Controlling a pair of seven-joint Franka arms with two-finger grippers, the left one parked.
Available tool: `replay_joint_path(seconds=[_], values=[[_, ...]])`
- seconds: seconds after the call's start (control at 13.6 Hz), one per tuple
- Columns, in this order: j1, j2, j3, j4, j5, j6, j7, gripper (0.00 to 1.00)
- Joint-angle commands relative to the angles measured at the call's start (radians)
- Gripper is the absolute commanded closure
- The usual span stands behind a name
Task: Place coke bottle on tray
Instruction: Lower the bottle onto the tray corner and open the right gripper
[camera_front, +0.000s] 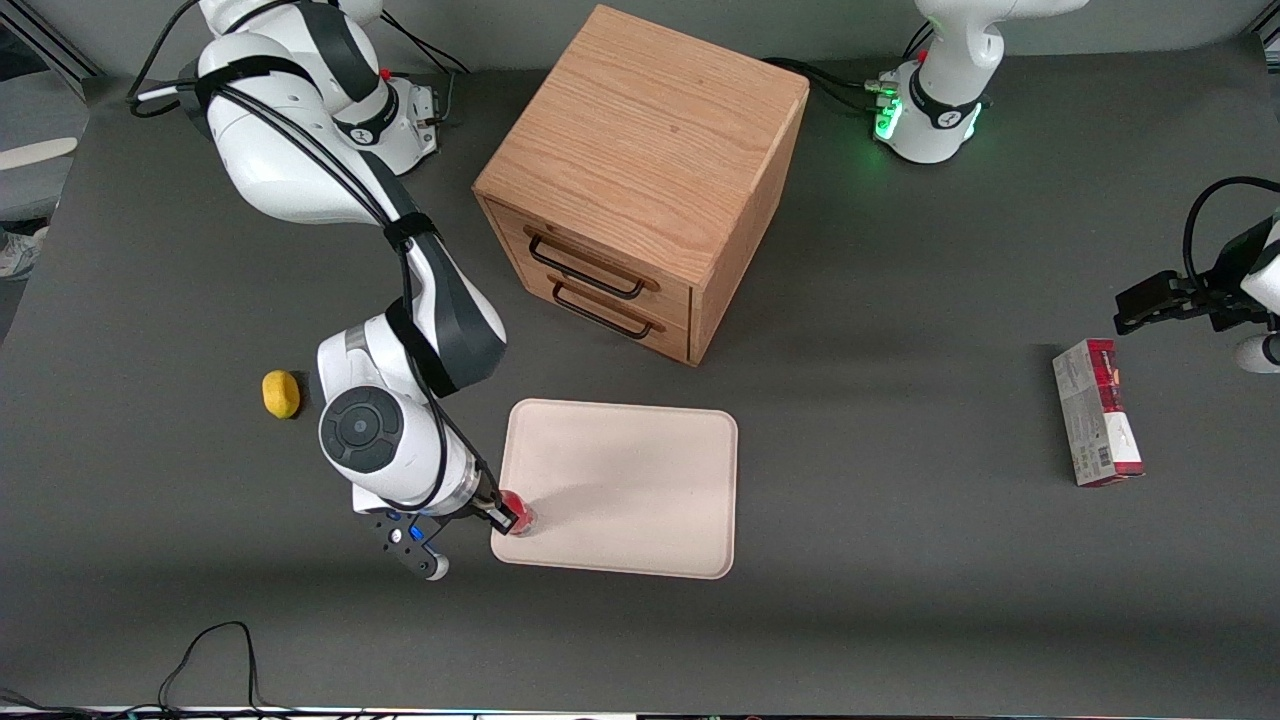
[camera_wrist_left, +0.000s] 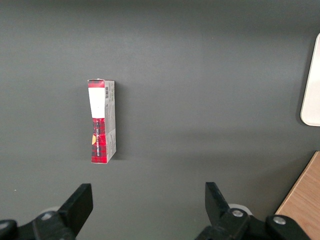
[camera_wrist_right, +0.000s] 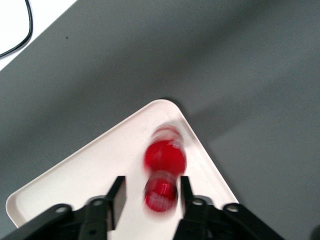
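Observation:
The coke bottle (camera_front: 521, 517), tiny and red with a red cap, is over the corner of the cream-white tray (camera_front: 620, 490) that is nearest the front camera, toward the working arm's end. My right gripper (camera_front: 503, 515) is right at it. In the right wrist view the gripper (camera_wrist_right: 152, 186) is open. The bottle (camera_wrist_right: 162, 167) sits between the fingers, close to one finger and with a clear gap to the other. The tray (camera_wrist_right: 90, 170) lies under it. I cannot tell whether the bottle rests on the tray.
A wooden drawer cabinet (camera_front: 640, 180) stands farther from the front camera than the tray. A yellow lemon-like lump (camera_front: 281, 394) lies beside the working arm. A red-and-grey carton (camera_front: 1097, 412) lies toward the parked arm's end and also shows in the left wrist view (camera_wrist_left: 101, 121).

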Motion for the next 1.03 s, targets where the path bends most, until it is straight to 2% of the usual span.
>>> replay_joint_path(seconds=[0.0, 0.66, 0.81, 0.96], values=[[0.008, 0.012, 0.001, 0.026, -0.025, 0.005, 0.038, 0.0], [0.001, -0.006, -0.005, 0.027, -0.019, 0.001, 0.033, 0.0], [-0.019, -0.044, -0.006, 0.026, -0.016, -0.033, 0.022, 0.0], [-0.039, -0.084, -0.009, 0.023, -0.014, -0.134, -0.048, 0.0]])
